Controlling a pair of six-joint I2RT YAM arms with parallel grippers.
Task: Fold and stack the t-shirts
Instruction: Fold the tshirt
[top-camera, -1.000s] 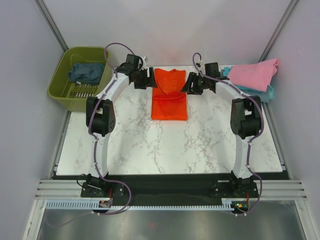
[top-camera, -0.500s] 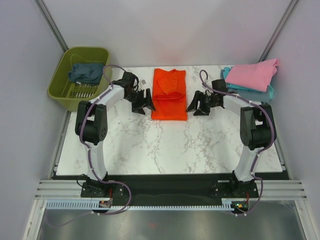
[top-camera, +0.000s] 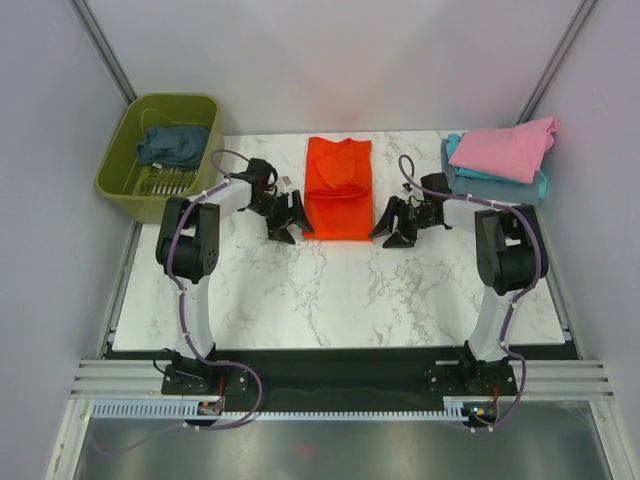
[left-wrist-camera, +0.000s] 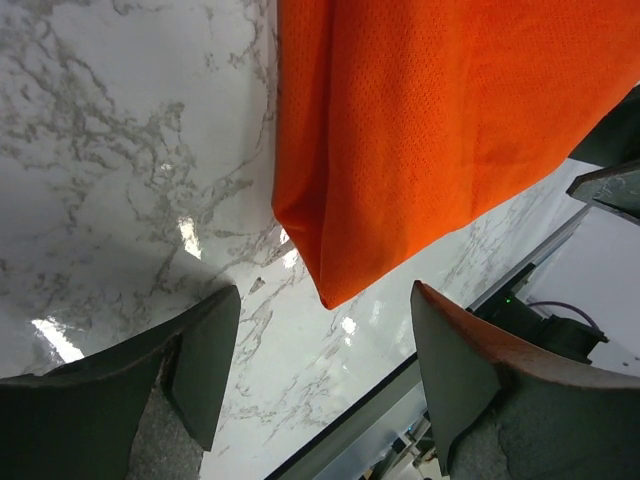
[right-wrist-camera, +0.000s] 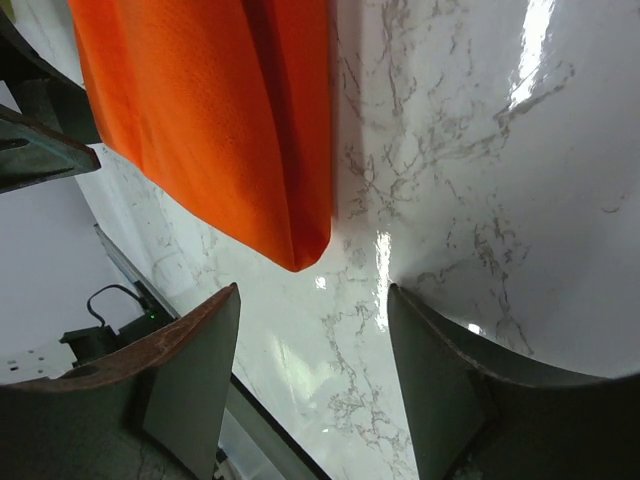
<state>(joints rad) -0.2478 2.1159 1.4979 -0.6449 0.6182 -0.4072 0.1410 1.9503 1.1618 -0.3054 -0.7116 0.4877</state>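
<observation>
The orange shirt (top-camera: 338, 190) lies with its long side running from the table's (top-camera: 330, 290) far edge toward the near edge. The left gripper (top-camera: 294, 220) and right gripper (top-camera: 389, 226) are wide open and empty.

We see the orange-red t-shirt (left-wrist-camera: 420, 120) as matt cloth with a fine pinhole mesh weave, the white marble-patterned tabletop (left-wrist-camera: 100, 150) as smooth and glossy with bright glints, and the olive-green basket (top-camera: 135, 205) at far left as slatted plastic.

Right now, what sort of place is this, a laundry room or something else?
Probably a robotics lab test cell, not a home: a marble-patterned table walled by plain white panels, a left arm and right arm bolted at its near edge, and an orange-red t-shirt laid out for folding.
</observation>
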